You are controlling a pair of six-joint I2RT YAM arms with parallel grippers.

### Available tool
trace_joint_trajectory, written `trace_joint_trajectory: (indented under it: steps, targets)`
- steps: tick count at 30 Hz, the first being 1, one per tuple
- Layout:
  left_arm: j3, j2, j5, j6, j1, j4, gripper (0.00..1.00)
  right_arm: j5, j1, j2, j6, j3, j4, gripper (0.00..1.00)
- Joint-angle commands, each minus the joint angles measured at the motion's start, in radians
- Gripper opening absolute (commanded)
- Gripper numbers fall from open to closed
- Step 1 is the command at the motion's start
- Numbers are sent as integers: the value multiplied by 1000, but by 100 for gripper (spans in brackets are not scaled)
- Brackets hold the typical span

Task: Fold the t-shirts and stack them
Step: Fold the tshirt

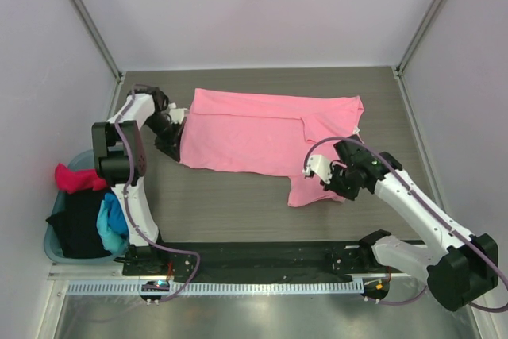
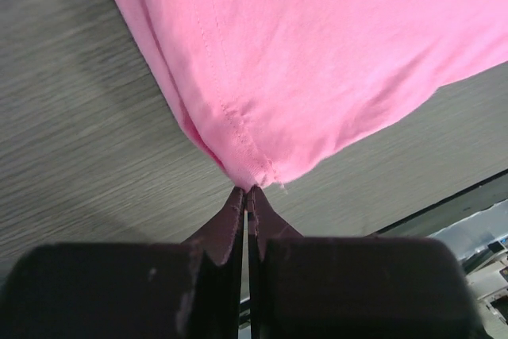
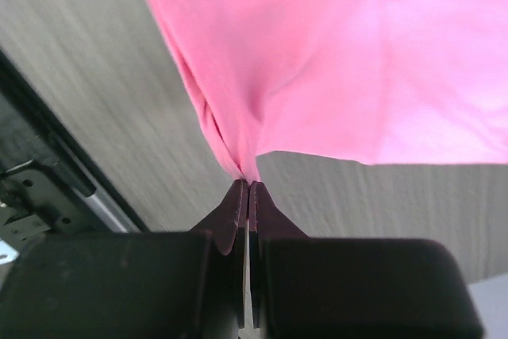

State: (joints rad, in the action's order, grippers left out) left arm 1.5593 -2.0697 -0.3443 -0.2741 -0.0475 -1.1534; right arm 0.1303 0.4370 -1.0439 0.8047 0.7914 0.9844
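The large light pink t-shirt (image 1: 262, 134) lies spread across the middle of the table, partly folded, with a flap hanging toward the front right. My left gripper (image 1: 176, 147) is shut on its left hem corner (image 2: 252, 171). My right gripper (image 1: 327, 182) is shut on a pinched fold of its front right edge (image 3: 242, 160). The shirt is pinched between the gripper tips in both wrist views. Magenta (image 1: 75, 179), black (image 1: 79, 224) and bright blue (image 1: 113, 224) t-shirts lie bundled in the basket at the left.
A teal plastic basket (image 1: 54, 249) stands off the table's left front edge beside the left arm's base. A black strip and a metal rail (image 1: 262, 258) run along the near edge. Grey walls enclose the table at the back and sides.
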Motion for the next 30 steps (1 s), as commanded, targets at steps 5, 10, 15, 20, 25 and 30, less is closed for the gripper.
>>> trace_joint_trajectory:
  steps: [5, 10, 15, 20, 25, 30]
  targets:
    - [165, 10, -61, -17, -3, -109, 1, -43, -75, -1, -33, 176, -9, 1]
    - [286, -23, -76, -30, -2, -176, 1, -47, -116, -42, -33, 258, -26, 1]
    - [407, -62, -96, -36, 0, -245, 1, -61, -138, -100, -27, 364, -72, 1]
    - [504, -109, -99, -33, -2, -270, 0, -66, -162, -186, -9, 485, -87, 1]
    - [567, -147, -107, -28, -2, -273, 0, -75, -196, -260, -1, 558, -121, 1]
    - [689, -216, -94, -19, -2, -276, 0, -72, -256, -364, -9, 620, -173, 1]
